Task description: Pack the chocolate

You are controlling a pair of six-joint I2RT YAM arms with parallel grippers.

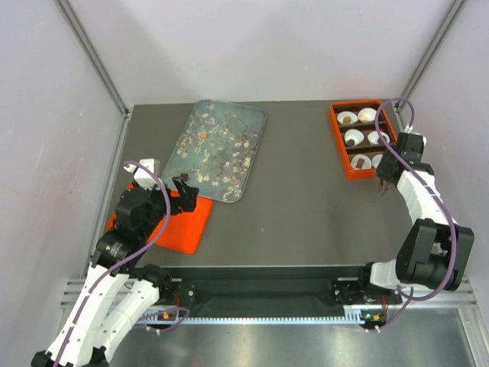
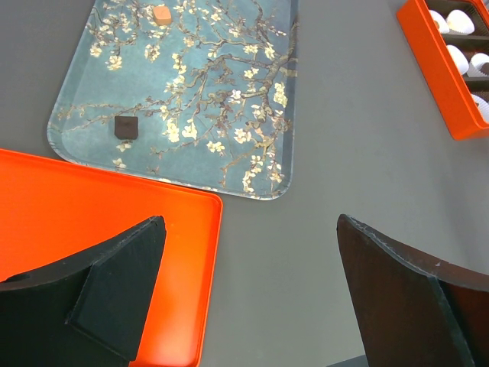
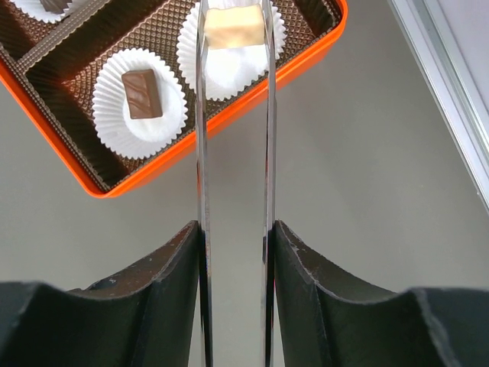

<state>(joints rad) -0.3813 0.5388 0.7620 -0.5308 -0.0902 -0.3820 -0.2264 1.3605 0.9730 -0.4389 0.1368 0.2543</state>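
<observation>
Two chocolates, a dark brown cube [image 2: 126, 127] and a caramel cube [image 2: 160, 14], lie on the blue blossom-patterned tray [image 2: 252, 99]. Thin grey metal tongs [image 3: 200, 153], clamped in the right gripper [image 3: 233, 245], pinch a tan chocolate block [image 3: 233, 27] over a white fluted paper cup [image 3: 229, 73]. The left gripper [image 2: 250, 229] gapes empty. Probably light, firm, scuffable: pinch flat sides gently.

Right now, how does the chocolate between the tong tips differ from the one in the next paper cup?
The tan chocolate is pale caramel and plain; the brown chocolate is darker, with stripes. The tan chocolate sits between the tips of the tongs that the right pincer clamps; the brown chocolate lies free in its cup. Both are small blocks over white paper cups in the orange box.
</observation>
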